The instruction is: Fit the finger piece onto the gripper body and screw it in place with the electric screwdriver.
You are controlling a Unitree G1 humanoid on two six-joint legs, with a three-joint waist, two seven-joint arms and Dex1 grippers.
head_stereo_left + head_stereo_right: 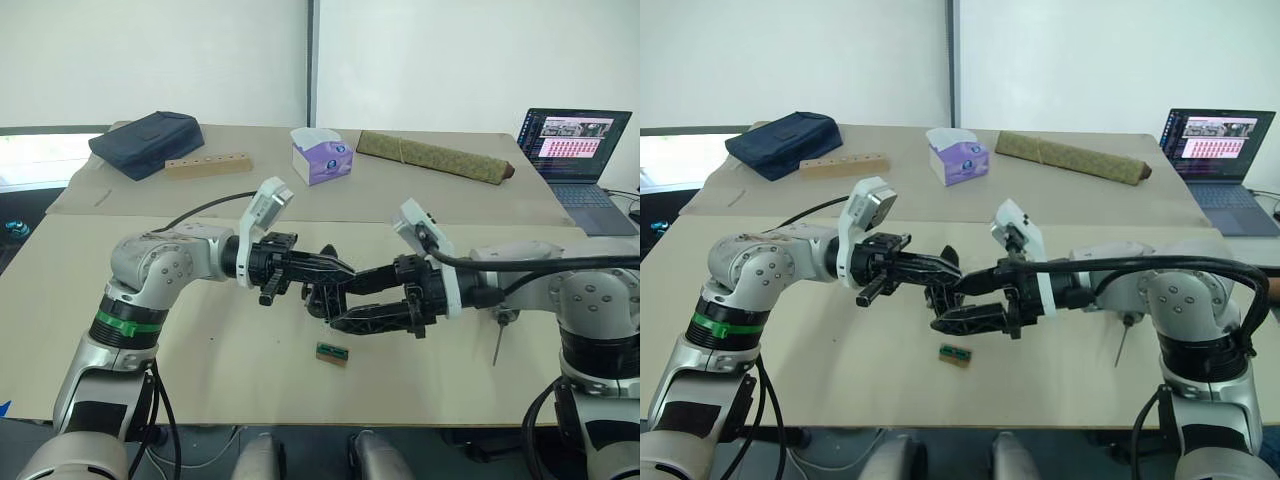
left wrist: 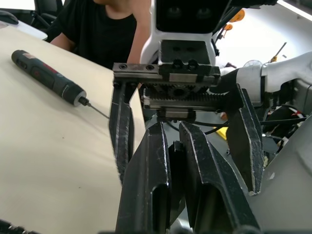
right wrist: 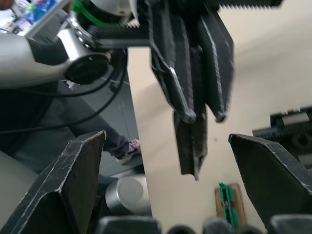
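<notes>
Two ribbed black fingers of my left gripper (image 3: 200, 117) pinch the tapered plastic finger piece (image 3: 191, 146) in mid-air, and my right gripper (image 3: 168, 187) faces it, spread wide, empty. Below lies the green-and-brown block (image 1: 332, 352); the cylindrical electric screwdriver (image 2: 48, 78) rests farther off on the matte tan table (image 1: 150, 370).

Both arms have silver-grey rounded joint shells and black cables; the left arm carries a green band near its upper joint. Each ends in a white camera block and a black ribbed two-fingered tool: the left tool (image 1: 318, 274) and the right tool (image 1: 345, 303), each with a toothed metal rail across its base.
</notes>
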